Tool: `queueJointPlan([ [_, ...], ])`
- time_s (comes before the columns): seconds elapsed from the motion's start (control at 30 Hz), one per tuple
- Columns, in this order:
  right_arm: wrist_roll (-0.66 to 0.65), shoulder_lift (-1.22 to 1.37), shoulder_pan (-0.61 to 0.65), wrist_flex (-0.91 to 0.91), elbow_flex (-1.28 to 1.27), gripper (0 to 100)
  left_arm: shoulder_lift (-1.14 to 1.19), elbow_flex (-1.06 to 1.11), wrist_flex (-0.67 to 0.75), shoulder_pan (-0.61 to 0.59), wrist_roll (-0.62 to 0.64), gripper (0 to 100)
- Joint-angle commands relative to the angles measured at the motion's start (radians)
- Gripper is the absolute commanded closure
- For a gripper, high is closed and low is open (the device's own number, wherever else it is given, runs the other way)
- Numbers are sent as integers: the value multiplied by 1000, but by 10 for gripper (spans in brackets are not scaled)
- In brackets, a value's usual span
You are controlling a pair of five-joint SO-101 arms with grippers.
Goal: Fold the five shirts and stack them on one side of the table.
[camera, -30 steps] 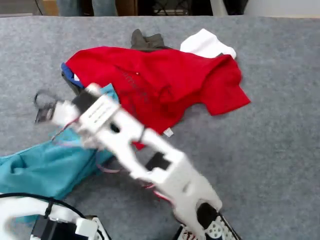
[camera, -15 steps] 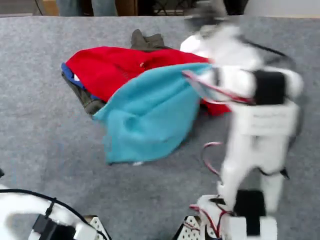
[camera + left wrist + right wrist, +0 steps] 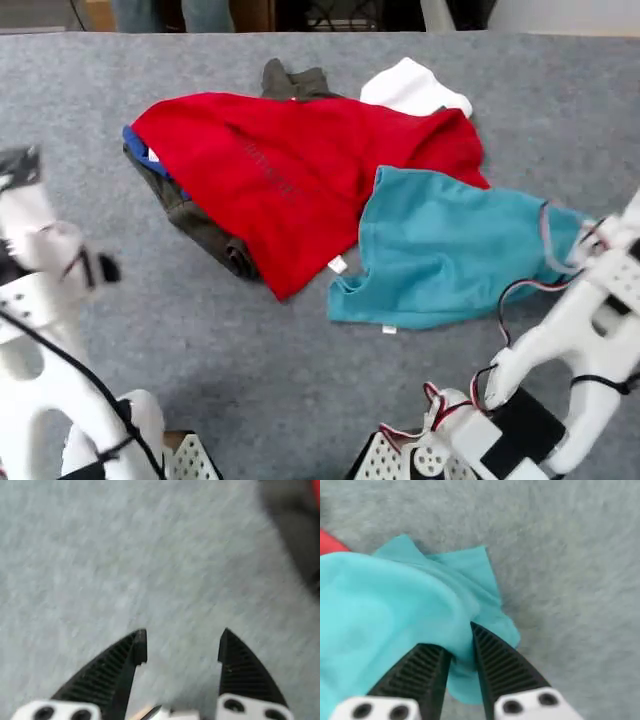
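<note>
The teal shirt (image 3: 440,250) lies spread on the right half of the table, its upper edge overlapping the red shirt (image 3: 290,165). My right gripper (image 3: 460,642) is shut on a bunched edge of the teal shirt (image 3: 385,610), at the table's right side (image 3: 585,238). The red shirt covers a pile with a dark olive shirt (image 3: 205,230), a blue shirt (image 3: 140,150) and a white shirt (image 3: 412,88) peeking out. My left gripper (image 3: 184,632) hangs open over bare grey table at the far left (image 3: 20,165).
The grey felt table (image 3: 250,380) has free room in front of the pile and along the left side. Both arm bases stand at the near edge. A dark shirt edge (image 3: 295,535) lies off to one side of the left gripper.
The right arm has swept the teal shirt from the table's left front, over the red pile, to the right side. The left arm has moved at the left edge.
</note>
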State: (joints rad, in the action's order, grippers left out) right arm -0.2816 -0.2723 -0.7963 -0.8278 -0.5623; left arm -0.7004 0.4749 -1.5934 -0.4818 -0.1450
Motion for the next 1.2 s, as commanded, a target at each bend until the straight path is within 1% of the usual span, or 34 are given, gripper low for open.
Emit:
queueJointPlan([
  [0.0,44,5,37,322,-225,985,-2,-65,107,263,196,749],
  [0.1,46,16,72,506,-366,985,25,-39,273,417,269,745],
  [0.2,43,8,137,592,-424,985,155,-33,354,526,281,718],
  [0.3,43,12,170,592,-429,985,362,-53,443,533,339,710],
  [0.37,40,12,186,592,-430,984,512,-104,474,524,362,710],
  [0.4,14,12,193,589,-432,984,580,-139,477,522,365,710],
  [0.47,-81,10,233,566,-444,984,713,-222,480,516,367,711],
  [0.53,-144,10,290,562,-460,984,830,-309,482,515,404,711],
  [0.6,-166,8,313,563,-467,984,941,-395,482,515,425,713],
  [0.7,-166,10,313,563,-464,984,1086,-498,474,516,436,720],
  [0.73,-166,10,313,563,-463,984,1122,-516,474,515,434,737],
  [0.8,-166,10,313,565,-463,984,1180,-545,474,513,427,805],
  [0.87,-166,10,313,565,-463,984,1191,-541,468,501,420,908],
  [0.9,-167,10,313,565,-463,984,1191,-532,451,493,397,970],
  [0.93,-167,10,313,565,-463,984,1191,-518,433,492,368,977],
  [0.97,-167,10,313,566,-463,984,1191,-504,416,483,344,953],
  [1.03,-167,12,313,588,-469,984,1183,-493,367,437,324,977],
  [1.17,-167,12,313,589,-469,984,1068,-495,239,248,310,971],
])
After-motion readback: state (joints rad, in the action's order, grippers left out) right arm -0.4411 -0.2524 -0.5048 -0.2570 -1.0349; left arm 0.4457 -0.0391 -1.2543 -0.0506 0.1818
